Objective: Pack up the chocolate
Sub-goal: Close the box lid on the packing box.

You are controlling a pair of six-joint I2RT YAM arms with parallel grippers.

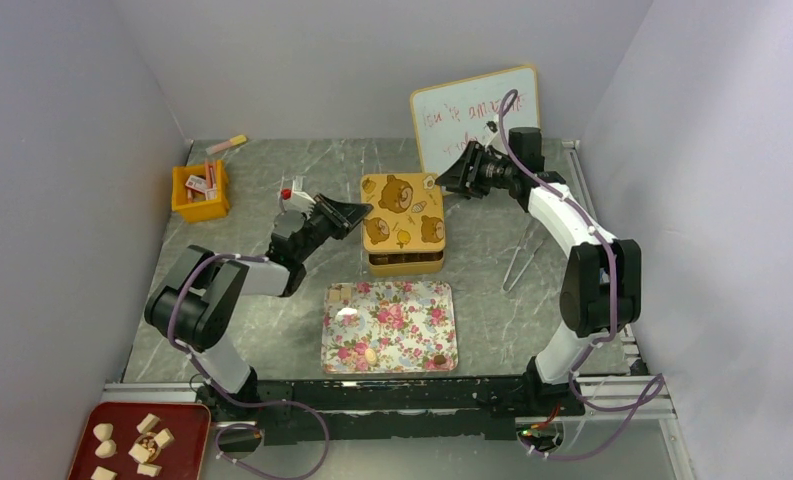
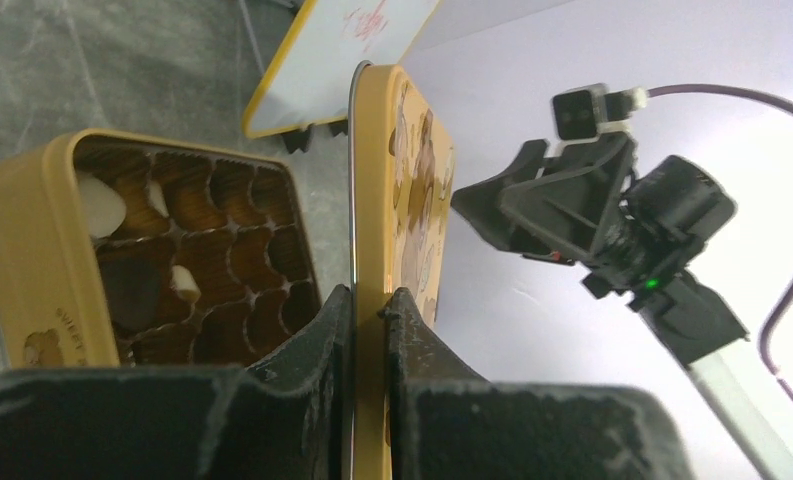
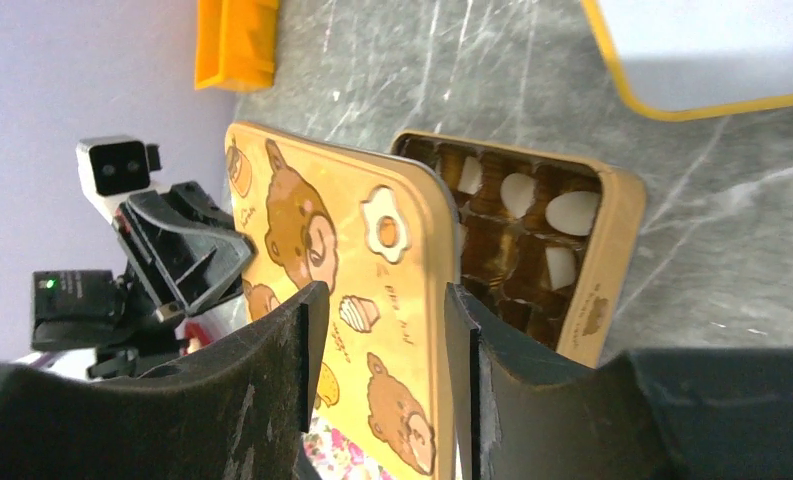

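Note:
The yellow bear-print lid hangs tilted over the open tin. My left gripper is shut on the lid's left rim. At the lid's far right corner, my right gripper stands open, its fingers straddling the rim with a gap. Chocolate shows in the tin's brown cups: white pieces. More chocolate lies on the floral tray: a tan piece and a dark one.
A red tray with several cream pieces sits at the near left corner. An orange bin with packets stands at the far left. A whiteboard leans on the back wall behind the right arm.

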